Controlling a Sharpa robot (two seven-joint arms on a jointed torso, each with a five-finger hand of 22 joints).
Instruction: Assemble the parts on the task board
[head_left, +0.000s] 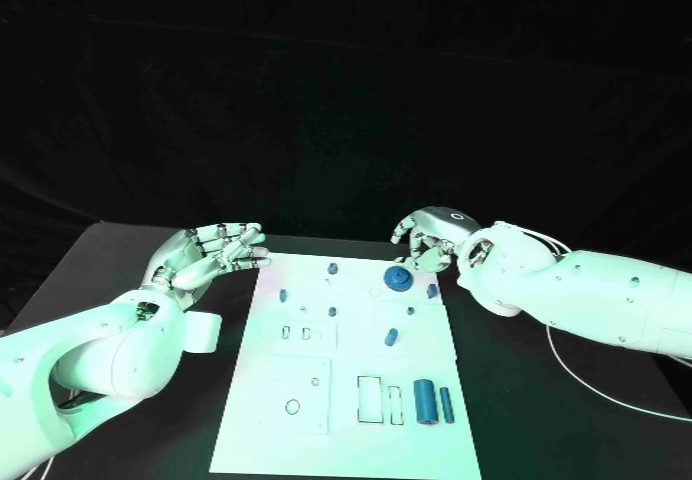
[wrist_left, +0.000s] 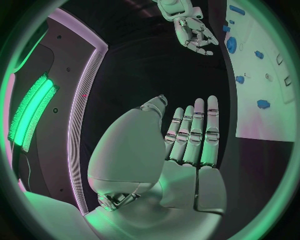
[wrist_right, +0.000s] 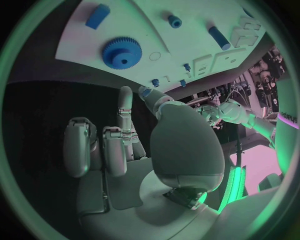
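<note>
Left hand (head_left: 214, 252) empty, fingers straight and spread, just off the board's (head_left: 346, 420) far left corner, right hand (head_left: 430, 238) empty, fingers part-curled, at the far right edge beside the gear (head_left: 398, 277), right wrist view shows the gear's teeth, cylinder (head_left: 426, 401) near front

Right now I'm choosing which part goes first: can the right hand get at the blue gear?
Probably yes. The right hand hovers at the board's far edge, holding nothing, with the gear lying just in front of it. Nothing stands between them, and the left hand is off to the board's other side.
</note>
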